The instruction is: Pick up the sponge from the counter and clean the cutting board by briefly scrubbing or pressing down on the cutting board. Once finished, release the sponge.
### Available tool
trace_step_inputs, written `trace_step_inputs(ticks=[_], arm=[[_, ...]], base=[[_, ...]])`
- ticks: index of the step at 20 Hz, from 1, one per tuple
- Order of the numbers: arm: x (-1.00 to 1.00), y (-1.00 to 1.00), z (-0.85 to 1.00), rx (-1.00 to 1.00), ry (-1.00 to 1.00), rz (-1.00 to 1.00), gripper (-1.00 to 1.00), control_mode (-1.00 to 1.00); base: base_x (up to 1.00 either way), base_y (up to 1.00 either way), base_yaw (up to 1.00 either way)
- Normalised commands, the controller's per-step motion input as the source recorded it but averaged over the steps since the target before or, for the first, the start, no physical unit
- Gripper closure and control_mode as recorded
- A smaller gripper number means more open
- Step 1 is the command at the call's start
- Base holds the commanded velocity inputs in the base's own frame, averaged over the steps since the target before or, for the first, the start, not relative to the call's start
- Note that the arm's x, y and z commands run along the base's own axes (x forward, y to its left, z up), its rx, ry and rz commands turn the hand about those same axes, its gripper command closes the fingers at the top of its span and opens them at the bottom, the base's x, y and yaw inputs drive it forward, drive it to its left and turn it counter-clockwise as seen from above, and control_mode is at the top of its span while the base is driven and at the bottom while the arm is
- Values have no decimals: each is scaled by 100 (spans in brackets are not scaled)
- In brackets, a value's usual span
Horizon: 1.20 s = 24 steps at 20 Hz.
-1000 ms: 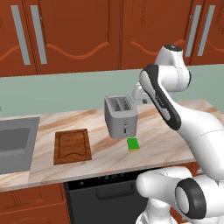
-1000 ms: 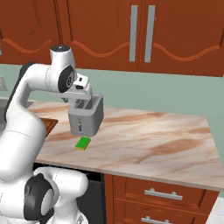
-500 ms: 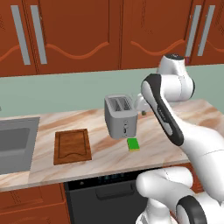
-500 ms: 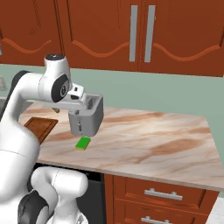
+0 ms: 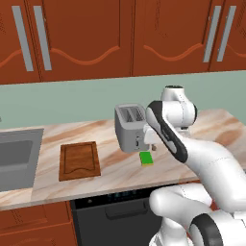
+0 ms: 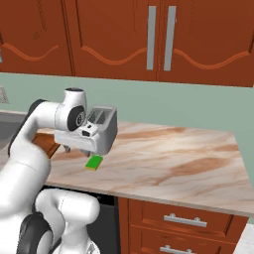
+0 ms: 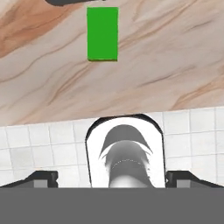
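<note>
The green sponge [image 5: 146, 159] [image 6: 94, 162] lies on the marble counter [image 5: 202, 126] just in front of the toaster. My gripper [image 5: 152, 145] [image 6: 75, 149] hangs a short way above the counter, close to the toaster's front and over the sponge's near side. In the hand view the sponge [image 7: 102, 33] sits at the top, and the two dark fingertips [image 7: 42, 177] stand far apart, so the gripper [image 7: 112, 178] is open and holds nothing. The dark brown cutting board [image 5: 79, 160] lies flat to the left of the toaster; my arm partly hides the board [image 6: 46, 144] in the right base view.
A silver toaster [image 5: 130, 127] [image 6: 102, 127] stands right behind the hand. The grey sink [image 5: 14, 158] is set into the counter at the far left. Red-brown cabinet doors [image 5: 86, 38] hang above. The counter's front edge runs just below the sponge.
The arm has folded down and the hand has dropped from beside the toaster's top to low over the sponge. The sponge, board and toaster have stayed put.
</note>
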Motion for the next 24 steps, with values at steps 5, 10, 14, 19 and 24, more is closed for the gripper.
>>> trace_step_inputs(ticks=[5, 10, 14, 19, 24], arm=[[62, -3, -39, 6, 24, -12, -100, -100], [52, -4, -30, 4, 12, -4, -100, -100], [0, 0, -37, -7, 3, 0, -100, -100], [0, 2, -50, -5, -12, 0, -100, -100], [9, 0, -29, 0, -5, 0, -100, -100]], base=[[0, 0, 0], [0, 0, 0], [0, 0, 0], [0, 0, 0], [0, 0, 0]])
